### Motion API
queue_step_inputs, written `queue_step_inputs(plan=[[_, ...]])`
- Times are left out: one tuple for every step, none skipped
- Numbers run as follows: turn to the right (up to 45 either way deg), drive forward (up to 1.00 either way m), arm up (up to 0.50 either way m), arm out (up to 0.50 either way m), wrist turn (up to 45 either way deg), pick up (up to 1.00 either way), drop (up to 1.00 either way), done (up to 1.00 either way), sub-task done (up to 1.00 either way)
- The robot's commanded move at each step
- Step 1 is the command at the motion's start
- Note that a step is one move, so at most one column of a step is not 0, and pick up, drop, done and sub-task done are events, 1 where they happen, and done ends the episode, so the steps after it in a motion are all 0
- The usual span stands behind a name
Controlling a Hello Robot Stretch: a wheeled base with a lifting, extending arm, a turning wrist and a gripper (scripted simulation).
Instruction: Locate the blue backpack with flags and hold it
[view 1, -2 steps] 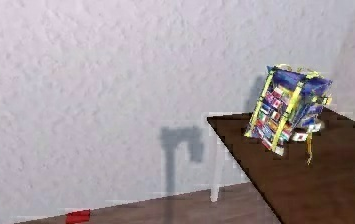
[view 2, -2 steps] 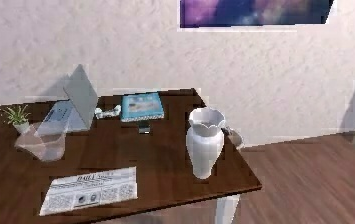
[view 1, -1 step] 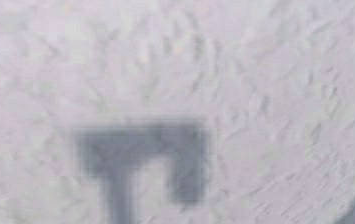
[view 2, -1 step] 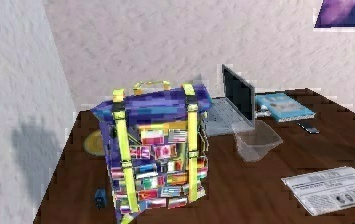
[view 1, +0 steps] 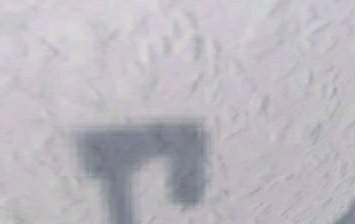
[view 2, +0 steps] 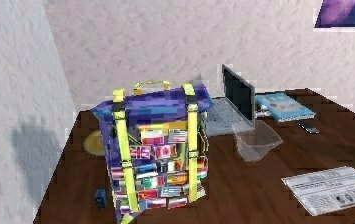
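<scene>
A blue backpack point(view 2: 157, 150) covered in small flags, with yellow straps, stands upright on a dark wooden table point(view 2: 265, 200) in the arm side view, left of the middle. In the forward view a rough white wall point(view 1: 175, 70) stands close ahead.
On the table behind the backpack stands a laptop point(view 2: 237, 100) with its lid up. A blue book point(view 2: 285, 104) lies to its right, a clear container point(view 2: 257, 140) in front of it, and a paper point(view 2: 330, 188) near the right edge. White walls point(view 2: 25, 90) meet behind the table.
</scene>
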Motion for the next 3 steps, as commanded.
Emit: queue_step_inputs(plan=[[0.0,0.0,0.38,0.0,0.0,0.0,0.0,0.0,0.0],[0.0,0.0,0.0,0.12,0.0,0.0,0.0,0.0,0.0],[0.0,0.0,0.0,0.0,45.0,0.0,0.0,0.0,0.0]])
